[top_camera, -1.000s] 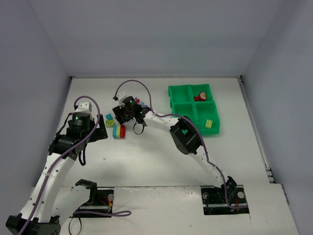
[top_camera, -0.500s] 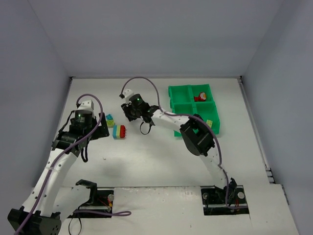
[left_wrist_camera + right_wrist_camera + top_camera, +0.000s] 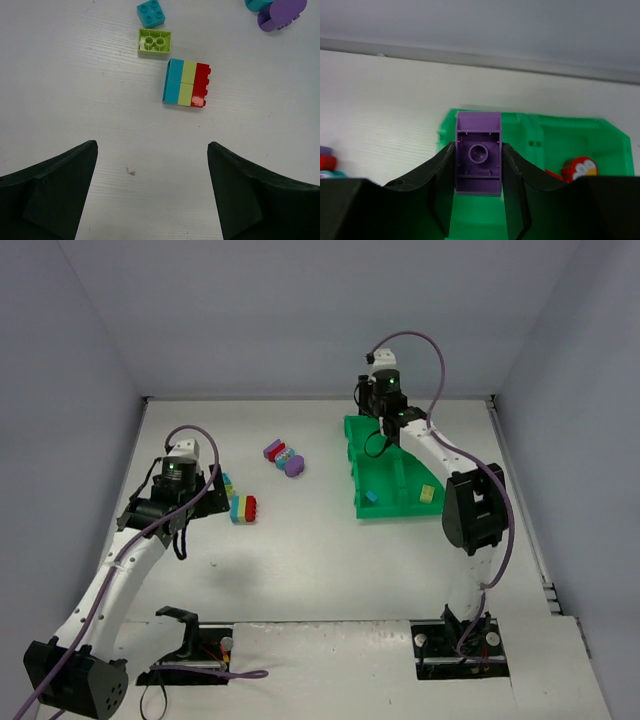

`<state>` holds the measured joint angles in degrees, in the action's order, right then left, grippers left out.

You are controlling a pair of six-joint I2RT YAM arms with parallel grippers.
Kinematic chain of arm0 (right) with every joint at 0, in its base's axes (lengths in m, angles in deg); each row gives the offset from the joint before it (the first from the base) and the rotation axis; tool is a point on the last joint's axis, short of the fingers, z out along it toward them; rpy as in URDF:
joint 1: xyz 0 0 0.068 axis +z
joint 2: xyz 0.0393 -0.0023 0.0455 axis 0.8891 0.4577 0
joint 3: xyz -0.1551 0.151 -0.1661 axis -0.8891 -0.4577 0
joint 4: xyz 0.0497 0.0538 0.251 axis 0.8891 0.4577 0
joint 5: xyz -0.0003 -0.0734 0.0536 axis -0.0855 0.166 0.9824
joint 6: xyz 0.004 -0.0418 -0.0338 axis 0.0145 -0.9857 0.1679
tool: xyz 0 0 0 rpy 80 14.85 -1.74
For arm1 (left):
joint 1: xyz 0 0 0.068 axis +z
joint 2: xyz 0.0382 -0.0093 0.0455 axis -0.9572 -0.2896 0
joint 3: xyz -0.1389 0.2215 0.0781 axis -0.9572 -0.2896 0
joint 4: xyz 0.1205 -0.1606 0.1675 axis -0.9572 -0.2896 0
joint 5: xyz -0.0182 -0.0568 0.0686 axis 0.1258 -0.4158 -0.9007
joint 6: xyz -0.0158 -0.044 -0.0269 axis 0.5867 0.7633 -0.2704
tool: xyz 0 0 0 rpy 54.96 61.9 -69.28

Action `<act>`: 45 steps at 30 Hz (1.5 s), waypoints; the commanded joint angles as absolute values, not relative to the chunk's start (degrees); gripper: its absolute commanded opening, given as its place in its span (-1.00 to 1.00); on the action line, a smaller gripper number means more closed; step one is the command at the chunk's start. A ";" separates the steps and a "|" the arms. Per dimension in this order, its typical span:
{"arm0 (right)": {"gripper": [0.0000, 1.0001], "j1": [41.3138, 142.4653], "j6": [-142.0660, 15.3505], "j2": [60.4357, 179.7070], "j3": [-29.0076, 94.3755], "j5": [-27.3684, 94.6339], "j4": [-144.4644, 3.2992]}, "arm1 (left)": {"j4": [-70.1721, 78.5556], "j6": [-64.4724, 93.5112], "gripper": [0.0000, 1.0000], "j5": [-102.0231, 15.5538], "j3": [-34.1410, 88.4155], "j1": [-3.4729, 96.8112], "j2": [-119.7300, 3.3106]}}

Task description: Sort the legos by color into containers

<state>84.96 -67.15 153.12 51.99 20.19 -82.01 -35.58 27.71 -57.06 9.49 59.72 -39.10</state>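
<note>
The green tray (image 3: 400,514) stands at the back right. My right gripper (image 3: 384,418) hangs over its far left compartment, shut on a purple brick (image 3: 478,160), with the tray (image 3: 555,131) below. A red figure brick (image 3: 577,169) lies in the far right compartment, a teal brick (image 3: 371,497) in the near left, and a yellow-green brick (image 3: 427,493) in the near right. My left gripper (image 3: 152,150) is open and empty above the table, short of a teal-lime-red stack (image 3: 186,83), a lime brick (image 3: 154,41) and a teal brick (image 3: 151,13).
A cluster of purple, red and teal pieces (image 3: 284,456) lies on the table left of the tray; its round purple piece (image 3: 281,11) shows in the left wrist view. Grey walls close in the table on three sides.
My right arm has swung from the cluster at mid-table to the tray's far left corner, carrying the purple brick. My left arm has shifted slightly toward the stack.
</note>
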 commanded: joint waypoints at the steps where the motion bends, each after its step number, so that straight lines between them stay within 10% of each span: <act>1: -0.96 83.16 -63.59 153.86 51.44 20.18 -81.38 | -31.93 28.69 0.68 -56.77 10.43 59.54 -40.63; 11: -0.60 80.96 -62.97 160.01 55.22 24.94 -79.44 | -30.70 29.57 0.68 -57.12 12.36 59.46 -44.76; 18: 0.15 80.87 -63.40 161.07 56.80 24.58 -78.56 | -29.47 30.62 0.68 -56.24 13.33 59.46 -48.10; 45: 0.18 88.42 -58.92 121.88 23.86 24.94 -78.56 | -26.22 32.82 0.68 -64.68 31.08 61.74 -82.73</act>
<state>87.78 -60.63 125.55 25.67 25.37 -76.41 -28.15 33.38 -62.17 27.74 60.46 -81.76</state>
